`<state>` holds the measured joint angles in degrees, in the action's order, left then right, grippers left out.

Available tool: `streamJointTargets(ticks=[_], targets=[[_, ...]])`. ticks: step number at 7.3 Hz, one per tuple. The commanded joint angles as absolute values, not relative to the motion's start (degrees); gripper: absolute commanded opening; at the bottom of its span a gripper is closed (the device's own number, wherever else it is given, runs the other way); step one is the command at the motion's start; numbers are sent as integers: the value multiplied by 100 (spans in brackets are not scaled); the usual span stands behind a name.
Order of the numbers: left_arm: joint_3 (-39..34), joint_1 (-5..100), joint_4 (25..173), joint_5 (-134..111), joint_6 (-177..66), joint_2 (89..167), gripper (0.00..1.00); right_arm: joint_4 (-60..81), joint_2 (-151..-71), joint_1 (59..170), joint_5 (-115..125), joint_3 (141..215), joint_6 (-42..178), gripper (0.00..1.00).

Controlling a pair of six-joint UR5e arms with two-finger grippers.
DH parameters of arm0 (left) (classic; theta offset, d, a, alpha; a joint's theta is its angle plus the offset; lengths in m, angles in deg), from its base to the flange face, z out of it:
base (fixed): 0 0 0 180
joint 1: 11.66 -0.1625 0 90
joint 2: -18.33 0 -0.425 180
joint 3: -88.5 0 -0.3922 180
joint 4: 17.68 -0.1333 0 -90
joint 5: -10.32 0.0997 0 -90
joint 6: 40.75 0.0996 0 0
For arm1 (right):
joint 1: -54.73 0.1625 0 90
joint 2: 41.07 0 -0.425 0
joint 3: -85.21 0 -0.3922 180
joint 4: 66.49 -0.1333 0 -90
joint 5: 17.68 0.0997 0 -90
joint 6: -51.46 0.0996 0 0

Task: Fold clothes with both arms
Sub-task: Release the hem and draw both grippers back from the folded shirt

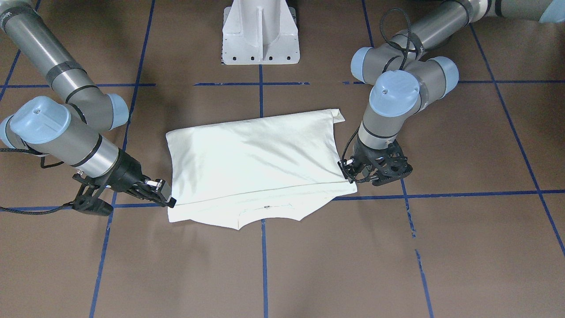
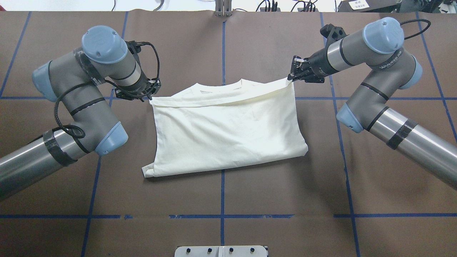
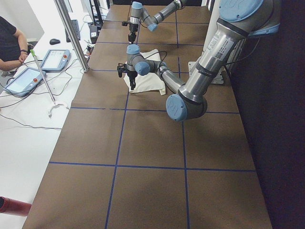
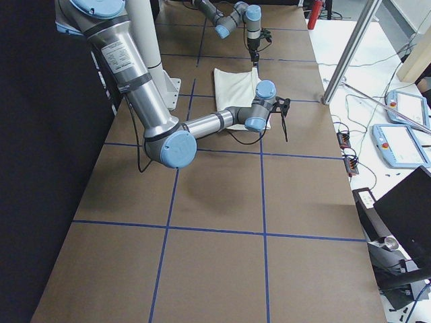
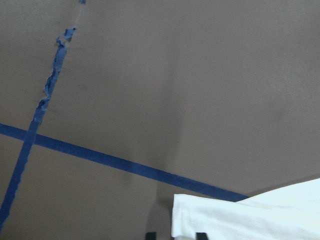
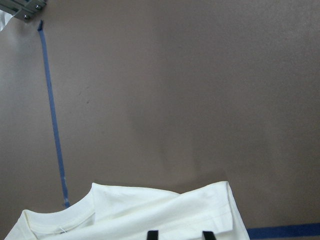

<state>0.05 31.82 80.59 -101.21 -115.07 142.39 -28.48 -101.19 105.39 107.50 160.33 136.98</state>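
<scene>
- A cream shirt point(image 2: 228, 132) was found lying near the middle of the brown tabletop point(image 2: 250, 200), plain side up, with no print seen.
- The shirt was noted to be folded over on itself, the fold toward the robot and the free edges away from it.
- The collar point(image 2: 217, 90) was seen at the far edge, partly covered by the upper layer.
- The left tool point(image 2: 150, 96) was found opening at the far corner of the upper layer at the robot's left.
- The right tool point(image 2: 290, 77) was found opening at the opposite far corner of the same layer.
- The edge of the upper layer was observed lying on the shirt between the two tools.
- In both wrist views, cloth was seen between the black fingertips at the bottom edge.
- Blue tape lines point(image 2: 222, 192) were recorded as a grid across the tabletop, one of them passing under the shirt.
- A white pedestal point(image 1: 260, 35) was noted at the robot's side of the tabletop, well apart from the shirt.
</scene>
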Motion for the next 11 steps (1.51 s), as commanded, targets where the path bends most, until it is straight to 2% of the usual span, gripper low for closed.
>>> streamJointTargets(ticks=[1,4,7,11], targets=[[-297,3228,8015,-10122,-11510,14191,100,-2834,-10189,10501,10791,16253,13767,100],[-667,3229,7997,-10130,-11694,14086,100,-2677,-11345,9547,10058,17499,13803,100],[-853,3229,7944,-10139,-11713,14024,100,-477,-11569,9095,9807,18696,13794,100],[-923,3202,7953,-10148,-11870,14050,100,-250,-11587,9006,9798,18471,13759,100]])
